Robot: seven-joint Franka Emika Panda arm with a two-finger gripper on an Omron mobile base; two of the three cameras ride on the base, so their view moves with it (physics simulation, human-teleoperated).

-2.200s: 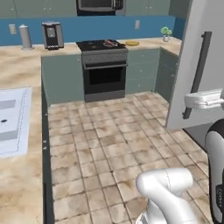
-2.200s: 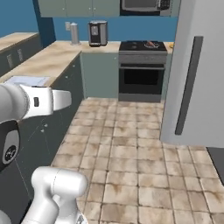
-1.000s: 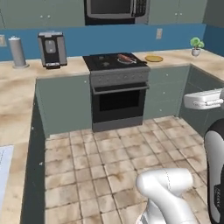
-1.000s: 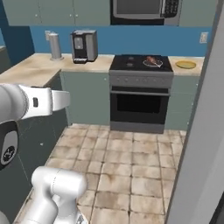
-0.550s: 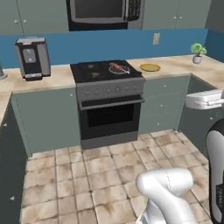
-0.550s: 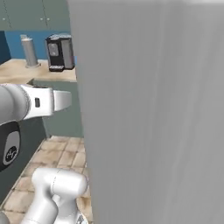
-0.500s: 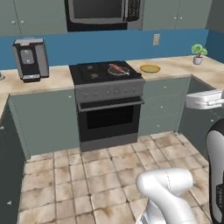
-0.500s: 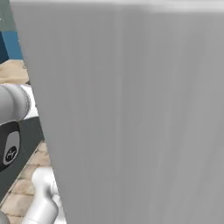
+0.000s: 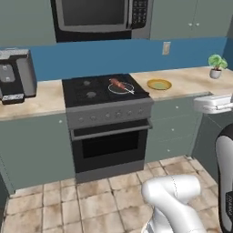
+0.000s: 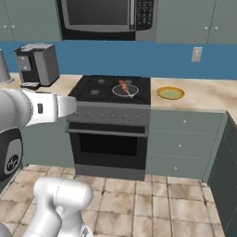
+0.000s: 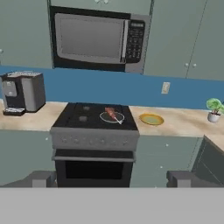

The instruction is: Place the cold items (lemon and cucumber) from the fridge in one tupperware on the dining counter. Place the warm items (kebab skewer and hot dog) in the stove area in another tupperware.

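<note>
One skewer [image 9: 120, 85] lay on the stove [image 9: 103, 92], beside one yellow plate [image 9: 159, 84] on the worktop [image 9: 191, 82]. One coffee maker [image 9: 16, 75] stood left, one plant [image 9: 216, 65] right. The end effector [image 11: 112, 178] fingers stood apart, holding nothing.

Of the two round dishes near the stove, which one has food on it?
The light-rimmed dish on the stovetop's right front burner: the kebab skewer lies across it. The yellow dish on the counter to the stove's right holds nothing visible.
</note>
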